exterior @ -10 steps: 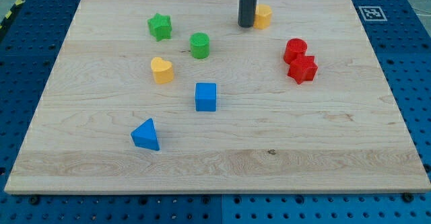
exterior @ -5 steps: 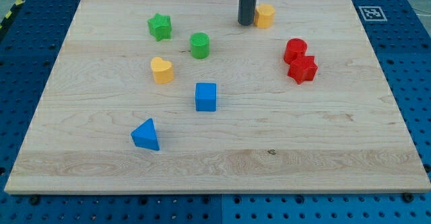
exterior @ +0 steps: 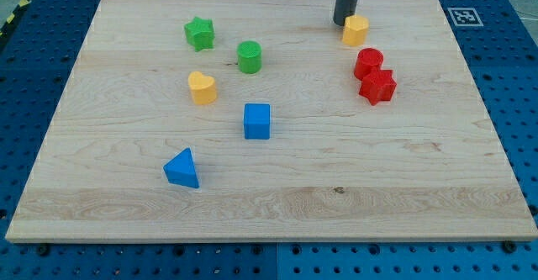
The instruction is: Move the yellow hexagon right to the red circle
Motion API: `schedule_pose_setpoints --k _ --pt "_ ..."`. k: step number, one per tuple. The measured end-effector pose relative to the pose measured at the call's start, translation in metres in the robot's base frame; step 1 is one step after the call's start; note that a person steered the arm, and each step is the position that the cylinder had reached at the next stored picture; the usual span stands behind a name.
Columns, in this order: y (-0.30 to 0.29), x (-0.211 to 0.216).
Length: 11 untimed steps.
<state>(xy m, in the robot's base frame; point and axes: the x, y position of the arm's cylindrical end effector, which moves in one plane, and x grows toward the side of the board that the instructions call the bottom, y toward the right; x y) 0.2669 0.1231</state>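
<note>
Tool is a bare rod, nothing to clench; tip [exterior: 344, 23] touching yellow hexagon [exterior: 356, 29] from upper left, to shove it toward red circle [exterior: 368, 62] just below; desk [exterior: 336, 171] level.

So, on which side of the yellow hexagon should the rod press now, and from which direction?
Press its upper-left face, likely. The yellow hexagon sits just above the red circle. My tip touches its upper-left edge, so pushing toward the view's lower right probably carries it to the circle's right side.
</note>
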Motion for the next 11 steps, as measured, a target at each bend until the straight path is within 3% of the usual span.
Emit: schedule_pose_setpoints --k 11 --pt "0.045 0.051"
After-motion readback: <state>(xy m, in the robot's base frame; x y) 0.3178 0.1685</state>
